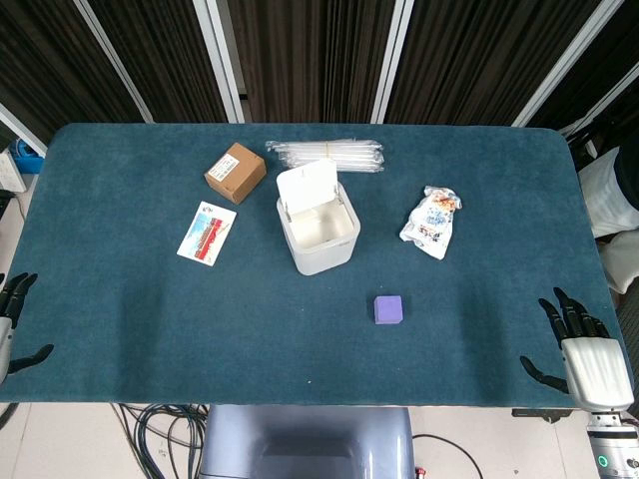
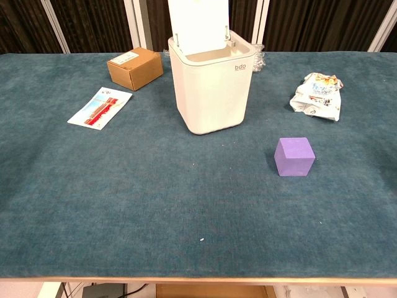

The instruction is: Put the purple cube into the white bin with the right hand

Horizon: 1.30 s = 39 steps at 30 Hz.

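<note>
A purple cube sits on the blue table cloth, in front of and to the right of the white bin. The bin stands upright with its lid swung up and open. My right hand hovers at the table's near right corner, well right of the cube, fingers spread and empty. My left hand shows at the near left edge, fingers apart, holding nothing. Neither hand appears in the chest view.
A brown cardboard box and a flat printed card lie left of the bin. A crumpled snack bag lies to its right. A clear plastic pack lies behind it.
</note>
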Each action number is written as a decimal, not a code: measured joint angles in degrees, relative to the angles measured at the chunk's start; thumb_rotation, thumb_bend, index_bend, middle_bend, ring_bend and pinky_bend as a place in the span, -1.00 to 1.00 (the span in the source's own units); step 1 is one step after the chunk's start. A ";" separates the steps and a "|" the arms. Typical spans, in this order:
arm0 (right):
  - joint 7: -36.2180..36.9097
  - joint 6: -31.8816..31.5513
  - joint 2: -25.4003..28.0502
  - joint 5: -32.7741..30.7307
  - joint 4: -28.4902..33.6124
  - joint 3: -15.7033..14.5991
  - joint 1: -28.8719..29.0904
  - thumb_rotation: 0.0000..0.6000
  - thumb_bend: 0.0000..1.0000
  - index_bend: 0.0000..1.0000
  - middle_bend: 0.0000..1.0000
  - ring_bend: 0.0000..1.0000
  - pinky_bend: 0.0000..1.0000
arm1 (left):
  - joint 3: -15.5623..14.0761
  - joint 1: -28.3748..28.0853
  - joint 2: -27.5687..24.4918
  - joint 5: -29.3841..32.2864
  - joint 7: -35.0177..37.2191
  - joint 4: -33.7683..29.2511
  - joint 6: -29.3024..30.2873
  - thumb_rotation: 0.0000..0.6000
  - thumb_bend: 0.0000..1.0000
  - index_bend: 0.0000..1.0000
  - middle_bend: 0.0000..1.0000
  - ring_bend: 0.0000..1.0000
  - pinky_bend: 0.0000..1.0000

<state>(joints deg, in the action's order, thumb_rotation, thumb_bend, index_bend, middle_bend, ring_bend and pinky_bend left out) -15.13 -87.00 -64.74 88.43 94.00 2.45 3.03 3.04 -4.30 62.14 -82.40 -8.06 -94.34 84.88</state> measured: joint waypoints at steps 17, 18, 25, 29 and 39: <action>1.60 -0.15 0.60 0.51 0.42 -0.19 -0.13 1.00 -0.73 -0.77 -0.81 -0.74 -0.37 | -0.13 0.10 0.03 -0.26 -0.30 -0.20 0.22 1.00 -0.81 -0.74 -0.67 -0.96 -0.96; 1.78 -0.08 0.62 0.58 0.47 -0.24 -0.11 1.00 -0.74 -0.77 -0.81 -0.74 -0.37 | -0.15 0.11 0.02 -0.31 -0.29 -0.23 0.25 1.00 -0.81 -0.74 -0.67 -0.96 -0.96; 5.16 2.48 1.35 1.91 1.44 -1.33 0.88 1.00 -0.78 -0.78 -0.83 -0.75 -0.36 | -0.10 0.26 -0.20 -0.62 0.09 -0.40 0.78 1.00 -0.81 -0.74 -0.67 -0.96 -0.96; 8.90 8.21 3.12 3.81 2.43 -1.85 4.35 1.00 -0.78 -0.78 -0.83 -0.75 -0.37 | -0.11 0.23 -0.25 -0.55 0.38 -0.33 0.56 1.00 -0.81 -0.74 -0.67 -0.96 -0.96; 15.78 28.07 1.85 5.42 2.44 1.39 20.64 1.00 -0.78 -0.78 -0.83 -0.76 -0.40 | -0.13 0.37 -0.46 -0.42 0.48 -0.53 0.65 1.00 -0.81 -0.74 -0.67 -0.96 -0.96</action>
<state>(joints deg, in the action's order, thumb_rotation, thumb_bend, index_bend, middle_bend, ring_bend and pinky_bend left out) 0.65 -58.93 -62.89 93.85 96.44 3.85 23.67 2.90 -3.94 61.68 -82.82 -7.59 -94.87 85.53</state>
